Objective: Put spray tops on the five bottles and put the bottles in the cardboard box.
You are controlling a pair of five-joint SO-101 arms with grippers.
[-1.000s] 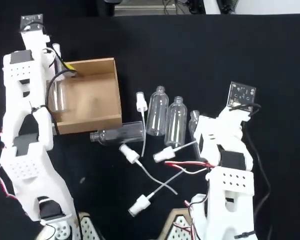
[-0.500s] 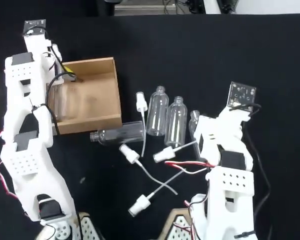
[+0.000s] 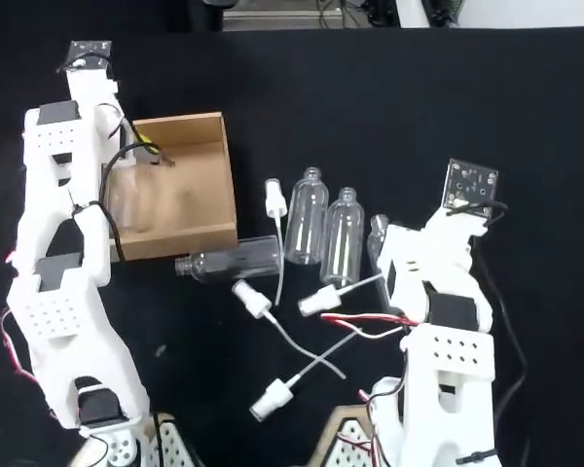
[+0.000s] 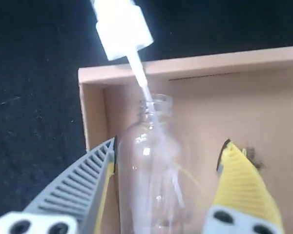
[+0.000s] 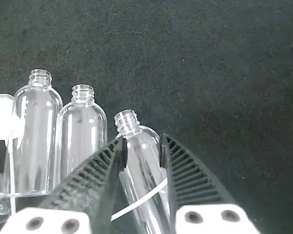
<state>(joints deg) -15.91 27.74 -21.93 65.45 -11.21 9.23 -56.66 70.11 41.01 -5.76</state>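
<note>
Over worktop, left claw is hanging open around the boxed bottle, its unseated spray top probably wanting a straight push, right claw part open over a spare bottle.

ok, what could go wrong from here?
1. The spray top is not seated. Its head sits off the neck of the boxed bottle in the cardboard box, with only its tube inside. With the left gripper open, that bottle may end up uncapped.
2. A dip tube lies across the lying bottle that the right gripper is part open over. A lift could drag that tube along.
</note>
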